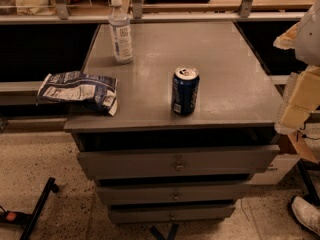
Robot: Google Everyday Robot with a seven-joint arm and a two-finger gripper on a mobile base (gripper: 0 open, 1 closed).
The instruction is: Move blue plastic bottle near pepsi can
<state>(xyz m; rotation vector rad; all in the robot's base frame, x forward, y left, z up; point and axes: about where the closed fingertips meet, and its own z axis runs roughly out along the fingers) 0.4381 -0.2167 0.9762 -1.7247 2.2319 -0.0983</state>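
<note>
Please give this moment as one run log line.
blue plastic bottle: upright, rear left | pepsi can: upright, front middle | gripper: right edge, far from bottle

Cabinet top [235, 79]: bottle [120, 31], can [185, 90], chip bag [77, 90]

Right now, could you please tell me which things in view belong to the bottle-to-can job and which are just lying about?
Job: blue plastic bottle, upright at the back left; pepsi can, upright near the middle; gripper, at the picture's right edge, beside the cabinet.
Lying about: chip bag, overhanging the left edge; drawer cabinet, bearing them all.
</note>
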